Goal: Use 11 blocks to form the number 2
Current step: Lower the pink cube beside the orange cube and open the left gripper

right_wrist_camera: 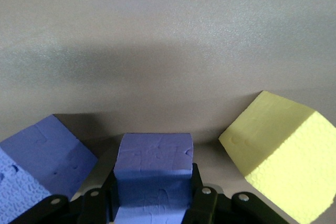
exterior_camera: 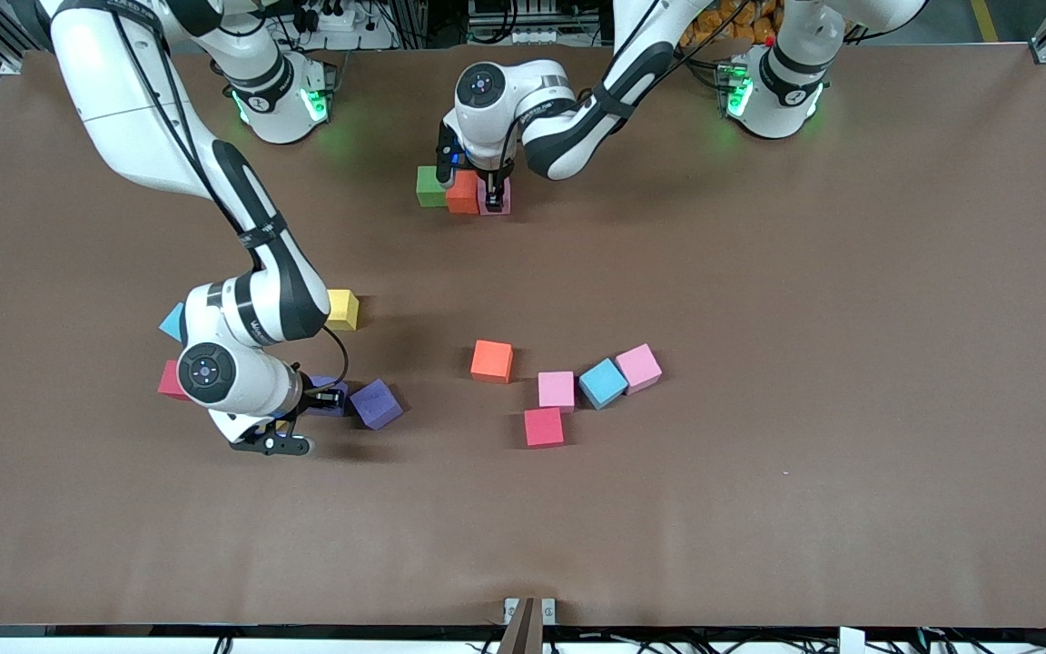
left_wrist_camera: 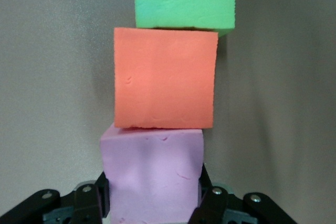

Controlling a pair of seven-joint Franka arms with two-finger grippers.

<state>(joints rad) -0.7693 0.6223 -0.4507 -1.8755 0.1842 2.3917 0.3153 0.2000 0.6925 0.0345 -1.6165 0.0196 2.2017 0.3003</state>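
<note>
The number 2 (exterior_camera: 463, 191) is only beginning: three blocks are sitting in a touching row in the upper middle of the front view, green (exterior_camera: 431, 186), orange (exterior_camera: 463, 193) and pink (left_wrist_camera: 152, 174). The left gripper (exterior_camera: 493, 193) is standing low over the pink end of that row, its fingers pressing on two sides of the pink block, which is resting on the table against the orange one. The right gripper (exterior_camera: 330, 397) is working toward the right arm's end of the table, in the middle band of the frame. Its fingers are closing tight on a purple block (right_wrist_camera: 153, 156), with a second purple block (exterior_camera: 376, 403) just beside it.

The main risk at the row is the release. If the left fingers are dragging on the foam as they open or lift, the pink block may be twisting or pulling away from the orange one, and the row is already looking slightly staggered in the left wrist view. At the right gripper, the neighbouring purple block is lying close enough to be knocked as the held one is raised. A squeezed foam cube may also be sitting skewed in the grip and landing crooked.

I am counting fourteen blocks in the front view:
- one green
- two orange
- three pink
- two purple
- two yellow, one mostly hidden under the right gripper
- two light blue
- two red, one half hidden by the right arm
</note>
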